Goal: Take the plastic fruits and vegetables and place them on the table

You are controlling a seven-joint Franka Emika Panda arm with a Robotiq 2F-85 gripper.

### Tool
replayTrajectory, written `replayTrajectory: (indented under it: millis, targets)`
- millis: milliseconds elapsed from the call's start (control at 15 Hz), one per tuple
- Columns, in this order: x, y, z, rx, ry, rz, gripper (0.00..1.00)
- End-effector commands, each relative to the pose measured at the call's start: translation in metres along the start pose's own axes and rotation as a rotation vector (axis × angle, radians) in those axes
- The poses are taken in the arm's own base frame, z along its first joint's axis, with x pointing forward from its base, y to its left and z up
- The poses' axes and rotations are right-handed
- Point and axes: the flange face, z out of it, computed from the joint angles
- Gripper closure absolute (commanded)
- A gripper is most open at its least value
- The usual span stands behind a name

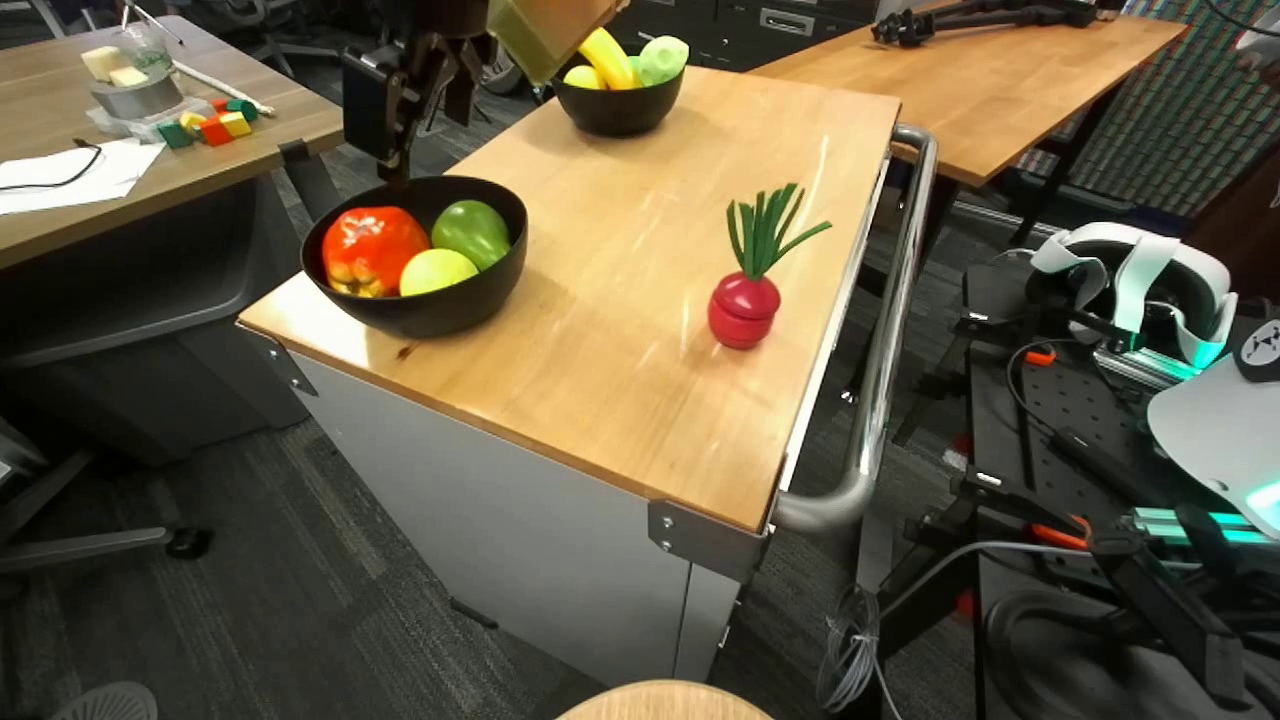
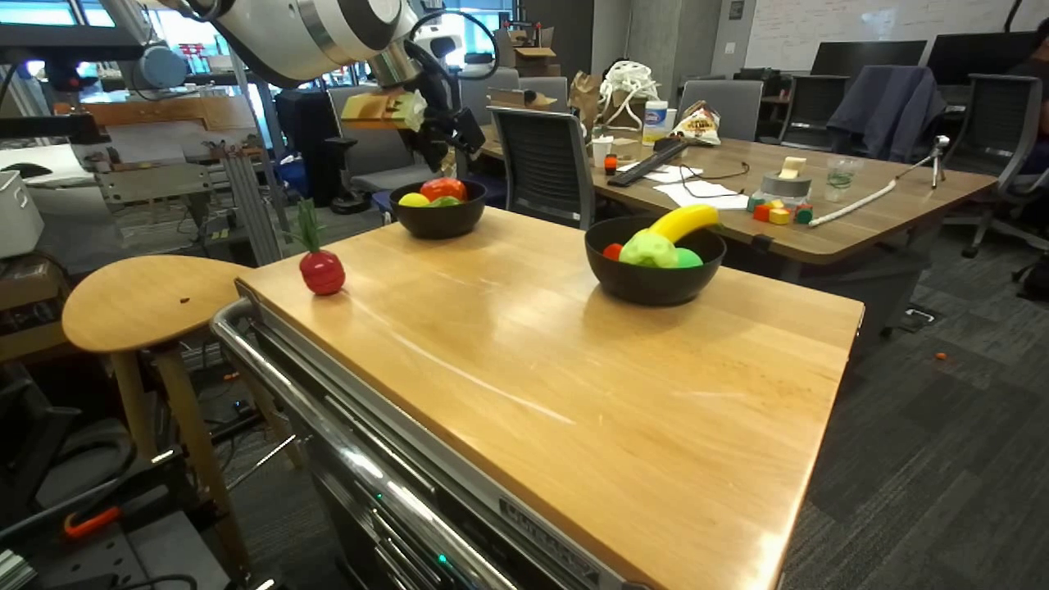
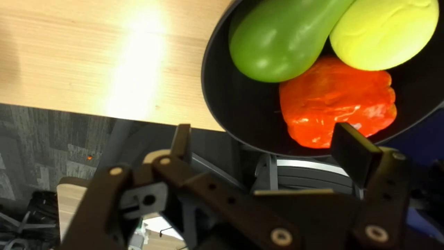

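On the wooden table (image 1: 600, 290), a red radish (image 1: 743, 310) with green leaves stands upright by the metal-bar side. One black bowl (image 1: 455, 308) at a corner holds an orange-red piece (image 3: 333, 100), a green piece (image 3: 274, 45) and a yellow-green piece (image 3: 381, 34). A further black bowl (image 2: 656, 284) carries a yellow banana (image 2: 684, 221), a pale green piece (image 2: 647, 248), a green piece (image 2: 688, 259) and a bit of red. Above the corner bowl, over its rim on the orange-red piece's side, my gripper (image 3: 263, 139) is spread open, nothing between its fingers.
A shiny metal bar (image 1: 900, 300) runs along one table side. A round stool (image 2: 147, 299) and a grey chair (image 2: 545, 160) stand close by. Another desk (image 2: 869, 184) bears toy blocks, paper and tape; a black tripod (image 1: 985, 18) lies on a further wooden desk.
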Motion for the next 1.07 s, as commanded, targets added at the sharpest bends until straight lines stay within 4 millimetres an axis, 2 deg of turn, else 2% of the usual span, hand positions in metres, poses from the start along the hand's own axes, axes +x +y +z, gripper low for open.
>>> replayTrajectory:
  millis: [0, 67, 333, 467, 667, 733, 1000]
  targets:
    - [0.009, -0.017, 0.008, 0.102, -0.095, -0.016, 0.00]
    - [-0.001, -0.007, 0.008, 0.044, -0.058, 0.009, 0.00]
    - [-0.005, -0.007, 0.014, 0.050, -0.076, 0.004, 0.00]
    - [-0.011, -0.012, 0.006, 0.173, -0.133, -0.081, 0.00]
    - [-0.013, -0.019, 0.006, 0.320, -0.202, -0.149, 0.00]
    - [-0.015, -0.019, 0.015, 0.243, -0.180, -0.102, 0.00]
    - [-0.016, -0.017, 0.017, 0.252, -0.189, -0.108, 0.00]
